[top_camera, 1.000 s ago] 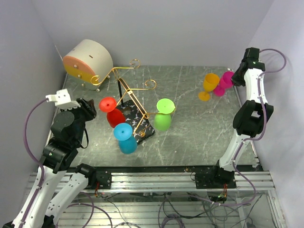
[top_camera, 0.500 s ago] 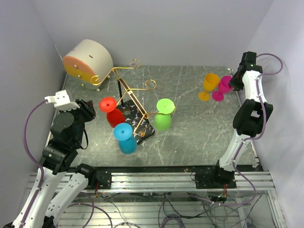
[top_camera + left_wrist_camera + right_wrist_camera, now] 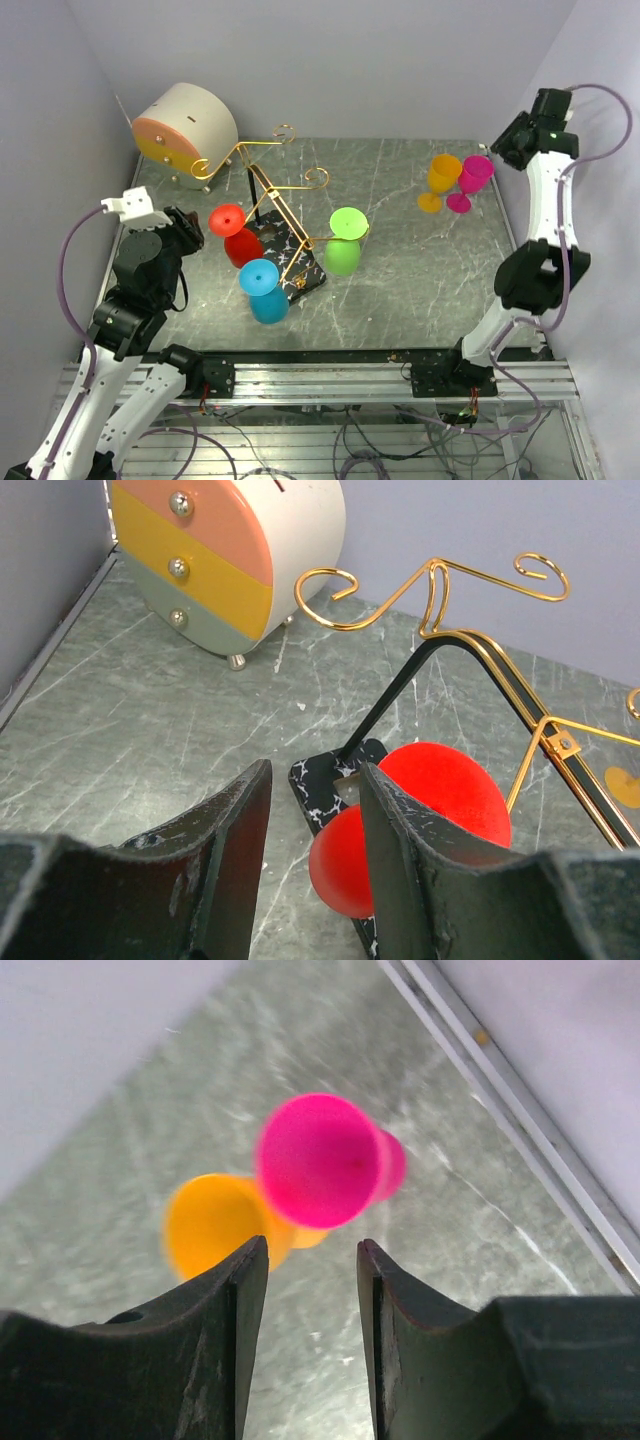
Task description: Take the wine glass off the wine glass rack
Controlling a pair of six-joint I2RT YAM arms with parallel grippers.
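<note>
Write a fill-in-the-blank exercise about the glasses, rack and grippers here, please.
The thin gold wire wine glass rack carries ___ coloured plastic glasses. Beside the orange plastic wine glass on the grey marble table stands a ___ one. The right gripper is open and holds ___. The open left gripper faces a hanging glass whose colour is ___.
Missing words: three; pink; nothing; red.
</note>
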